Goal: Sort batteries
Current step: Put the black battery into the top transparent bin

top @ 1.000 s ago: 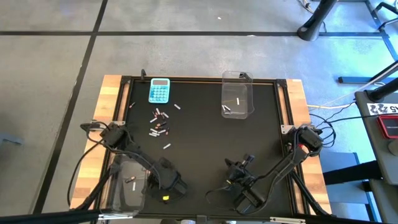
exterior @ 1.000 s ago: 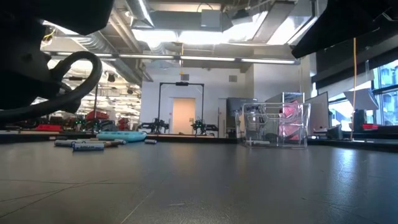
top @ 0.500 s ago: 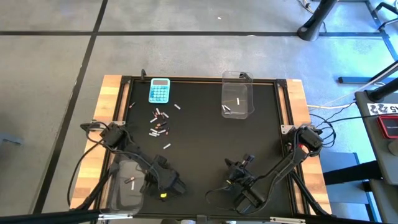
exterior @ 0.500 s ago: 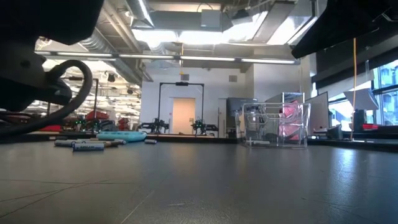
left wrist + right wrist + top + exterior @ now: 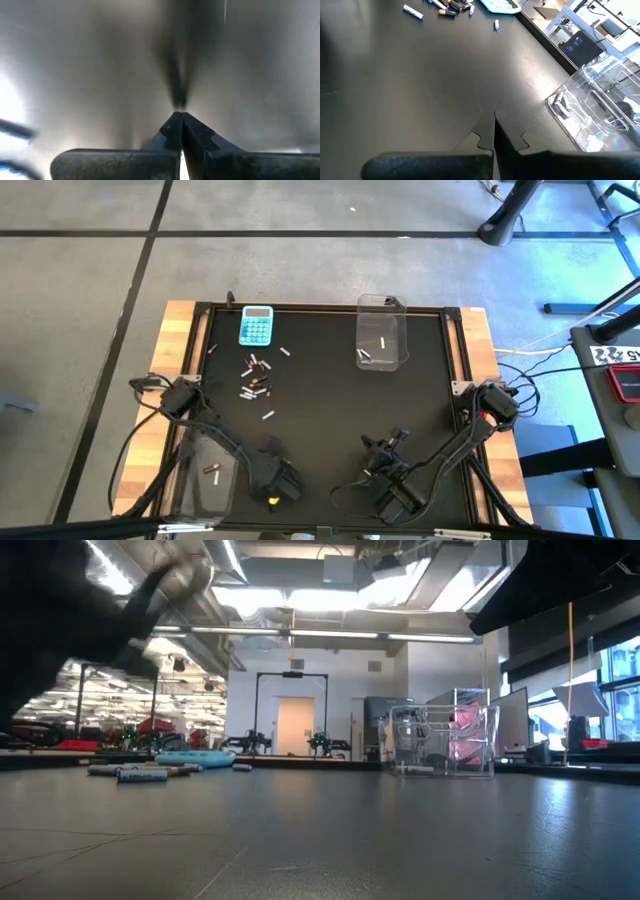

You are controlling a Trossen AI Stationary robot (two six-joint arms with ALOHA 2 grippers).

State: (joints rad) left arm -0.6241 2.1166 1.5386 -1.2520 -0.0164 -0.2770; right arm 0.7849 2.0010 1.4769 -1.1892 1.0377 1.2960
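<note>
- Loose pile of tiny silvery-white and dark-red cylinder batteries (image 5: 255, 380) on the black tabletop (image 5: 320, 420), just beside the light-blue calculator (image 5: 256, 326).
- Left pincer (image 5: 272, 485) pinched closed, empty, near the front edge.
- Right pincer (image 5: 385, 470) closed too, parked.
- Probably best: open before descending, take the lone outlying battery first.

A light-blue calculator (image 5: 256, 326) lies near the table's (image 5: 330, 410) far edge.
</note>
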